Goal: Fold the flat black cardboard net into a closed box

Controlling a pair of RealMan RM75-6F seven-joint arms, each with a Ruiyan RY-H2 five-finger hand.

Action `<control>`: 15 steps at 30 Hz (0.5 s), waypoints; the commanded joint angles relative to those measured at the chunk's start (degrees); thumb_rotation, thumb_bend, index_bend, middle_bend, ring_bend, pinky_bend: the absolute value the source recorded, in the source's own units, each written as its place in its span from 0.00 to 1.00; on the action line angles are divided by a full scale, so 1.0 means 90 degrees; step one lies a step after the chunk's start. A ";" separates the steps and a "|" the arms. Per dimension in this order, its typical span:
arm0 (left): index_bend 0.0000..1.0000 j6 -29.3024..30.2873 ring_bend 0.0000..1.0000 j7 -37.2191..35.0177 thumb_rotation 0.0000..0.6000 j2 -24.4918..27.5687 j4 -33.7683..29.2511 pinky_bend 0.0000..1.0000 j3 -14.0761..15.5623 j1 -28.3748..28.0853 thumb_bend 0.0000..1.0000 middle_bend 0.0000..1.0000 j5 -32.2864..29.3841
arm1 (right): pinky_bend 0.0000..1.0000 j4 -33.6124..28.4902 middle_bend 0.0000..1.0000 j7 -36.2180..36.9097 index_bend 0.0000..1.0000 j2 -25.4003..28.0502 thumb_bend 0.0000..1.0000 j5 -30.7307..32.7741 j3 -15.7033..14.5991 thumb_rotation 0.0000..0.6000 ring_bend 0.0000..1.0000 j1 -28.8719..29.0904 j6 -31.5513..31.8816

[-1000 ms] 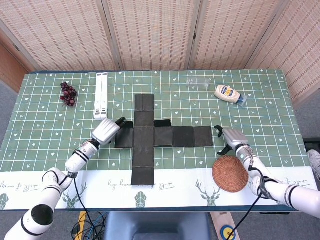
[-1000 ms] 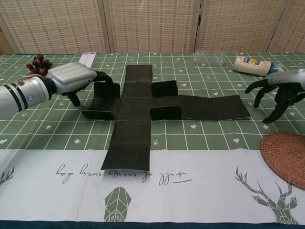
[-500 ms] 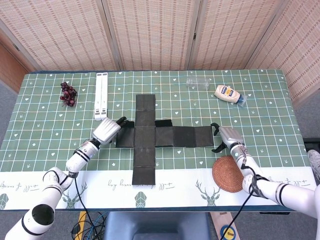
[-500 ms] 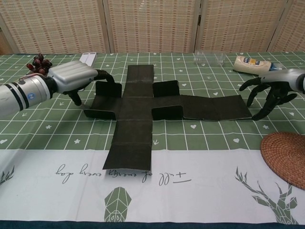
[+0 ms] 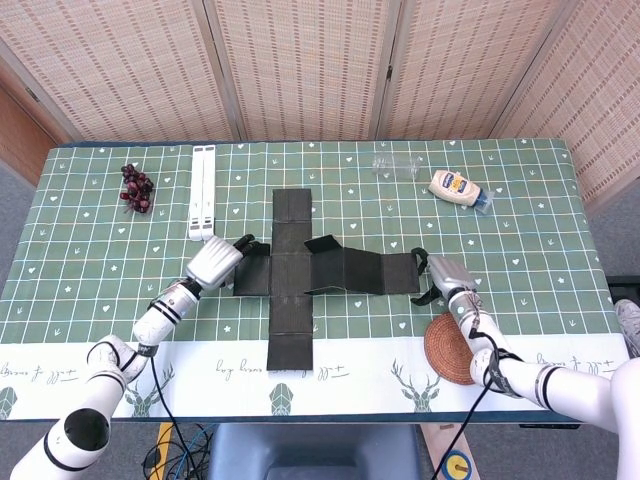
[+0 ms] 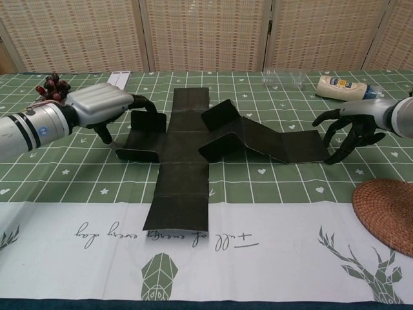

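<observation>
The black cardboard net (image 5: 290, 285) lies as a cross in the middle of the table, also in the chest view (image 6: 181, 171). Its long right strip is buckled up into a ridge (image 6: 235, 129). My right hand (image 5: 440, 272) (image 6: 352, 126) is at the strip's right end with its fingers spread, their tips against the edge. My left hand (image 5: 215, 262) (image 6: 97, 106) is at the net's left side. Its fingers touch the raised left flap (image 6: 143, 123), and its thumb stands apart on the tablecloth.
A woven coaster (image 5: 458, 348) lies just in front of my right hand. Behind the net are a clear plastic container and a mayonnaise bottle (image 5: 458, 187). At the back left are grapes (image 5: 137, 188) and a white strip (image 5: 203, 190).
My right hand has moved left against the strip's end, and the strip has risen from flat into a ridge. The left hand has barely moved.
</observation>
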 commanded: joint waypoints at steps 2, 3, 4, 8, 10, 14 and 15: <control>0.20 0.0042 0.78 -0.0022 1.00 -0.0001 -0.0015 1.00 -0.0008 -0.0002 0.14 0.22 -0.0012 | 1.00 -0.0077 0.32 0.0065 0.09 -0.0022 0.21 -0.0140 0.0064 1.00 0.87 -0.0030 0.0050; 0.20 0.0065 0.78 -0.0021 1.00 0.0002 -0.0016 1.00 -0.0005 -0.0005 0.14 0.22 -0.0010 | 1.00 -0.0111 0.32 0.0088 0.09 -0.0015 0.21 -0.0198 0.0084 1.00 0.87 -0.0045 0.0072; 0.20 0.0077 0.78 -0.0023 1.00 0.0006 -0.0019 1.00 -0.0004 -0.0008 0.14 0.22 -0.0009 | 1.00 -0.0137 0.32 0.0107 0.09 -0.0009 0.21 -0.0240 0.0101 1.00 0.87 -0.0057 0.0089; 0.20 0.0094 0.78 -0.0074 1.00 0.0010 -0.0054 1.00 -0.0024 -0.0017 0.14 0.22 -0.0035 | 1.00 -0.0227 0.32 0.0217 0.09 0.0005 0.21 -0.0413 0.0188 1.00 0.87 -0.0113 0.0154; 0.20 0.0104 0.78 -0.0088 1.00 0.0007 -0.0068 1.00 -0.0027 -0.0022 0.14 0.22 -0.0041 | 1.00 -0.0269 0.32 0.0291 0.09 0.0011 0.21 -0.0500 0.0244 1.00 0.87 -0.0143 0.0175; 0.20 0.0108 0.78 -0.0172 1.00 -0.0012 -0.0119 1.00 -0.0051 -0.0035 0.14 0.22 -0.0071 | 1.00 -0.0350 0.32 0.0414 0.09 0.0006 0.21 -0.0705 0.0335 1.00 0.87 -0.0202 0.0230; 0.20 0.0114 0.78 -0.0186 1.00 -0.0018 -0.0126 1.00 -0.0059 -0.0042 0.14 0.22 -0.0078 | 1.00 -0.0362 0.32 0.0432 0.09 0.0001 0.21 -0.0743 0.0351 1.00 0.87 -0.0207 0.0236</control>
